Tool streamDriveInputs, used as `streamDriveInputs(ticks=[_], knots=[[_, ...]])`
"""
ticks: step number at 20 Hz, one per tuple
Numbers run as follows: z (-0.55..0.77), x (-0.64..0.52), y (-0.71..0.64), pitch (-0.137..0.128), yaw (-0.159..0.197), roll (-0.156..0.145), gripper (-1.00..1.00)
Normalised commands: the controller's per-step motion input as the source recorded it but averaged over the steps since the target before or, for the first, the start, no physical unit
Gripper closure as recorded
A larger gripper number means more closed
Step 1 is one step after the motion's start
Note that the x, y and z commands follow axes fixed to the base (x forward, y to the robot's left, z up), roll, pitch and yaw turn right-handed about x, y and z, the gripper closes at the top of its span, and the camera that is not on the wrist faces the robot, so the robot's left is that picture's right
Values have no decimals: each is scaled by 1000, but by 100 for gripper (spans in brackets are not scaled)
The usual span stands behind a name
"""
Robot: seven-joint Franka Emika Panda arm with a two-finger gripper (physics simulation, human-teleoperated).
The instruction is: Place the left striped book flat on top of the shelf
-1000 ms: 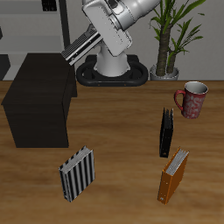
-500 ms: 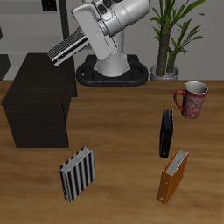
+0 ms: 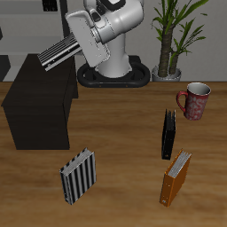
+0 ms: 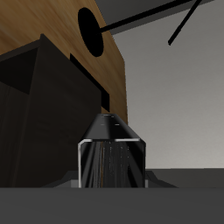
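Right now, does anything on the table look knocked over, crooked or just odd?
Nothing looks spilled or damaged. The one unsettled thing is the left striped book, held tilted in the gripper above the shelf instead of lying flat. The other books and the mug stand upright.

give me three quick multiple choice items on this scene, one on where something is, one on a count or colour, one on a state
1. Where is the gripper-held striped book?
A. above the shelf
B. beside the mug
C. on the table's front edge

2. How many books stand on the table?
A. one
B. three
C. five

3. What is the gripper doing?
A. open, empty
B. shut on the striped book
C. holding the mug

Answers:
1. A, the exterior view shows it over the black box.
2. B, striped, black and orange.
3. B, the book sticks out from it.
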Motion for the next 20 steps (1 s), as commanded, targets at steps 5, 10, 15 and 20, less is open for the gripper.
streamDriveInputs(ticks=[5,10,15,20], knots=[[-192,189,-395,34,3,-47,100],[-187,156,-355,37,-6,-54,100],[-223,160,-221,22,5,-31,100],[-320,286,181,163,-47,306,-100]])
